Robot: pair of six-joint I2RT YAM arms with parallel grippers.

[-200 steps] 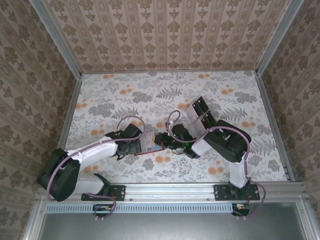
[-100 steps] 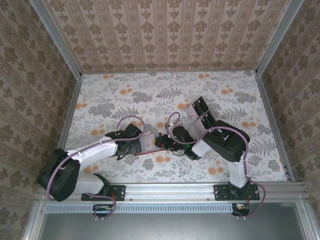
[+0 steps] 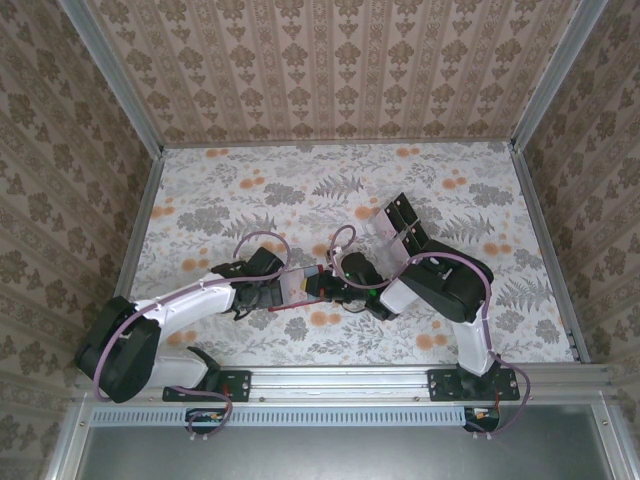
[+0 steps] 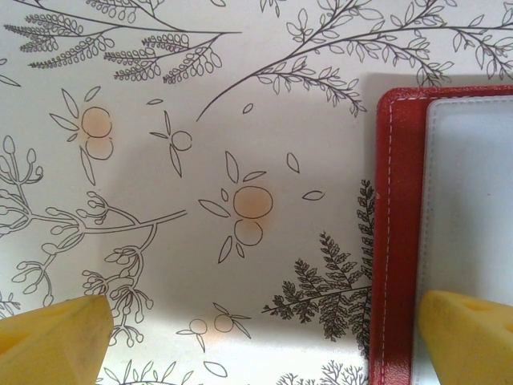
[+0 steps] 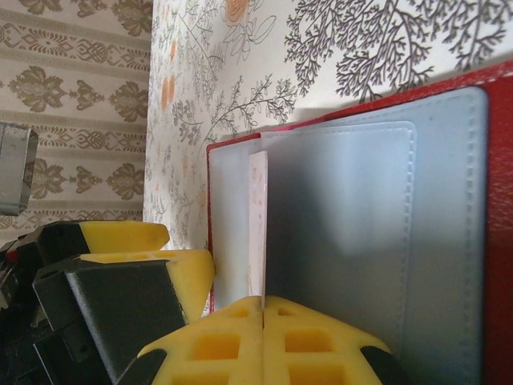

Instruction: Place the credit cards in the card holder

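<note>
Basically, close to the tabletop's near edge, about mid-width, the card holder lies open, grey inside up. Right gripper is pressed together, pinching a credit card held on edge at the pocket seam. Left gripper is spread wide, one finger over the holder's inside, the other over bare tabletop; contact unclear. Risks: the card misses the slot and skids over the pocket, the unpinned holder slides, or the thin card slips from the pinch. Farther back, the clear tray sits well apart.
</note>
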